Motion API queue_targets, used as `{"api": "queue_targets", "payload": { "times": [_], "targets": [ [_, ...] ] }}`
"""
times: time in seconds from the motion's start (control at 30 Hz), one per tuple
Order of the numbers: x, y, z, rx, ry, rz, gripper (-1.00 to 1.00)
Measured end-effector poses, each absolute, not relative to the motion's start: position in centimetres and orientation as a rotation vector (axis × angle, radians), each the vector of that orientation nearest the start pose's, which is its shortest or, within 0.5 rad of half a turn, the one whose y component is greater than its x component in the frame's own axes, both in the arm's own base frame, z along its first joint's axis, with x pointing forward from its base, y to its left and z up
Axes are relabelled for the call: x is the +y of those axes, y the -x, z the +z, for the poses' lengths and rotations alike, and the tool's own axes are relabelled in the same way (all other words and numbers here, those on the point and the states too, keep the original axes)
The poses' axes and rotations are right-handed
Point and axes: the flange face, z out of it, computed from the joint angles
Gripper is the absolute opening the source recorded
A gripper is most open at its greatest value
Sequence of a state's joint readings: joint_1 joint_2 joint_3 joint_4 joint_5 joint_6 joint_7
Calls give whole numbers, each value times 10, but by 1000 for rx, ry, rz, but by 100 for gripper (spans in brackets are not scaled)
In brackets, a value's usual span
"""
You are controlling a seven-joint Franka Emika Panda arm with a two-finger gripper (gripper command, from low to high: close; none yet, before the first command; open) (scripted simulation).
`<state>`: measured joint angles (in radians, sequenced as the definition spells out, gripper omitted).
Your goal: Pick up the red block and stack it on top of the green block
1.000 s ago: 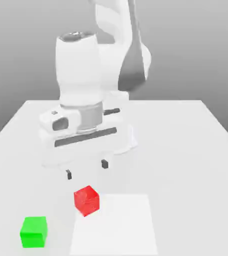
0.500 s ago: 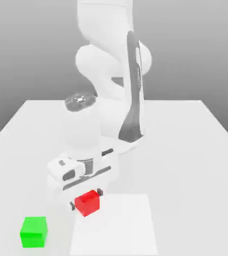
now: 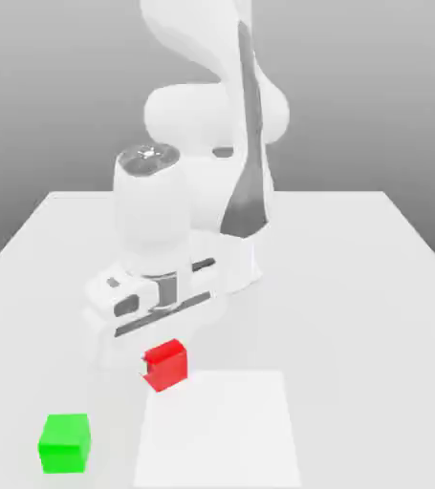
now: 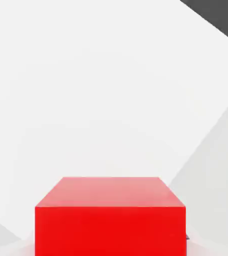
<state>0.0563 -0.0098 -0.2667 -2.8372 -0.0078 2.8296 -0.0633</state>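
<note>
above the white table, the gripper has its jaws clamped tight on the red block, holding it off the surface; the green block sits apart, toward the exterior view's left.

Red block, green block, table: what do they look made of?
Red block: flat, uniform matte colour, no grain or gloss, sharp edges; could be painted wood or plastic, the render leaves it open. Green block: same plain matte look. Table: smooth matte white, seamless, no texture; material unclear.
</note>
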Motion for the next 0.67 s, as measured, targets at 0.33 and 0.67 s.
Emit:
{"api": "queue_targets", "payload": {
  "times": [0.33, 0.67],
  "targets": [
    [-168, -426, 239, 981, 2995, 3, -100],
    [-192, -446, 189, 1168, 2916, 0, 100]
  ]
}}
